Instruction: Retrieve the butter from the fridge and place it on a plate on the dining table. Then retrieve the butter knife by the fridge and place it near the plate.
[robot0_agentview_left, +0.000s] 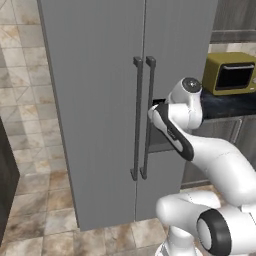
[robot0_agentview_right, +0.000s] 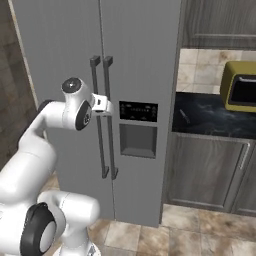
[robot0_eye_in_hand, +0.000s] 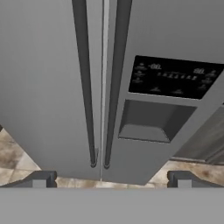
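1. Right now the fridge (robot0_agentview_left: 110, 100) stands shut, both doors closed, so the butter is presumably inside and out of sight; plate, table and knife cannot be made out from this spot.
2. The gripper (robot0_eye_in_hand: 109, 180) hovers in front of the doors, near the two bar handles, touching neither; its fingers (robot0_eye_in_hand: 39, 179) stand wide apart with nothing between them.
3. In the hand view the left handle (robot0_eye_in_hand: 84, 83) and right handle (robot0_eye_in_hand: 116, 83) run side by side along the door seam, with the display panel (robot0_eye_in_hand: 175, 78) and the dispenser recess (robot0_eye_in_hand: 153, 122) on the right door.
4. The handles look like stiff, slim bars, likely easy to span with open fingers; a grip around the bar's middle seems the safest hold.
5. A door probably swings heavily on its hinge, so a straight pull could slip off; following the arc should help.
6. Beside the fridge, a counter (robot0_agentview_right: 210, 117) carries a yellow microwave (robot0_agentview_right: 242, 85).
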